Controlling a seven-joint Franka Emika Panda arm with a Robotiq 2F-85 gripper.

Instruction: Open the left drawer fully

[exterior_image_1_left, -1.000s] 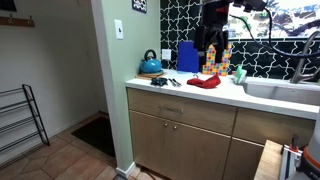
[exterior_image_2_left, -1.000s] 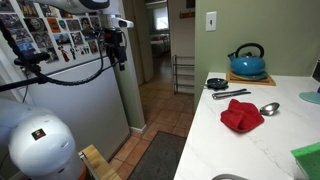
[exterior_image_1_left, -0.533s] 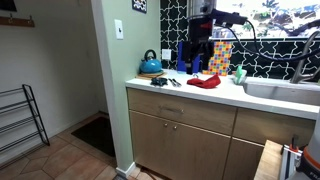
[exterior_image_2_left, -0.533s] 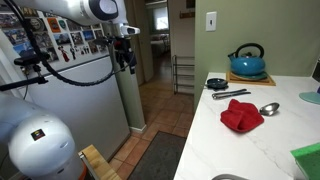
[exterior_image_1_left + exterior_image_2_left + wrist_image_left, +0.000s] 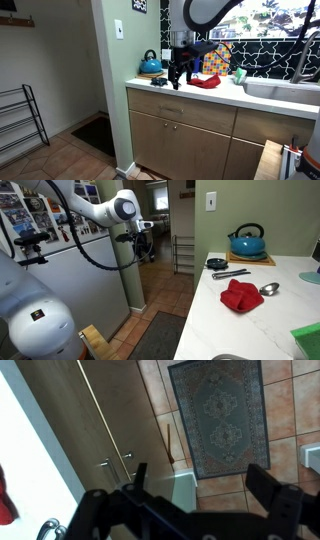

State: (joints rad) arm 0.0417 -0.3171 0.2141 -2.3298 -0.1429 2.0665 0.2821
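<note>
While shut, left drawer (image 5: pixel 180 110) horizontal lengthwise.

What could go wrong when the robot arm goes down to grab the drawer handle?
The black gripper hangs open close to the edge of the white countertop. Going down, it might bump that edge or knock the dark utensils lying there. The small metal handle on the left wooden drawer looks thin, so the gripper could miss it or slip off.
</note>
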